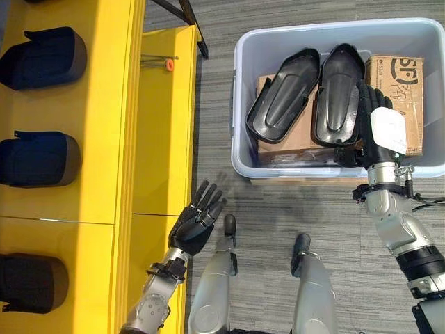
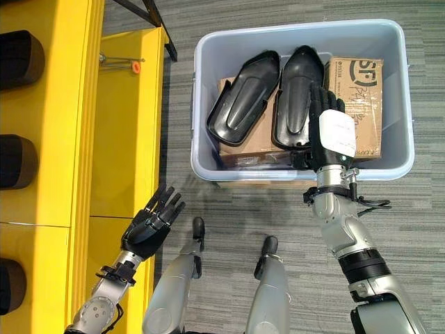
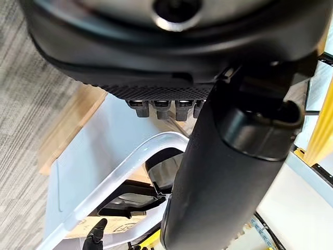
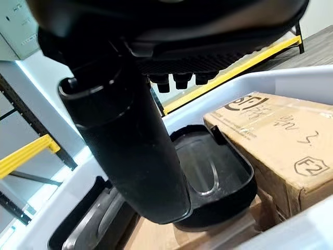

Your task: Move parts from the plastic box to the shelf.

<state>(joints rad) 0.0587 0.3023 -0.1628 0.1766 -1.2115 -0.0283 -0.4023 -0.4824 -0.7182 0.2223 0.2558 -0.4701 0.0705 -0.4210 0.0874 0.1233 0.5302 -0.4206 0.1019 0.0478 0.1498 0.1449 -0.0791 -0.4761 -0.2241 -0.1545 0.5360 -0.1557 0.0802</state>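
Yellow shelf (image 1: 76,139) stood along the robot's left and carried three dark parts (image 1: 38,158) in a row. Beside it on a tan support sat the pale plastic box (image 1: 243,104), holding two black shell-shaped parts (image 1: 285,94) side by side on cardboard cartons (image 1: 396,90). The right hand (image 1: 372,125) lay over the box's near edge, fingers straight, just beside the right-hand part (image 1: 337,90) without gripping it. The left hand (image 1: 198,223) hovered by the shelf edge, fingers straight and spread, empty.
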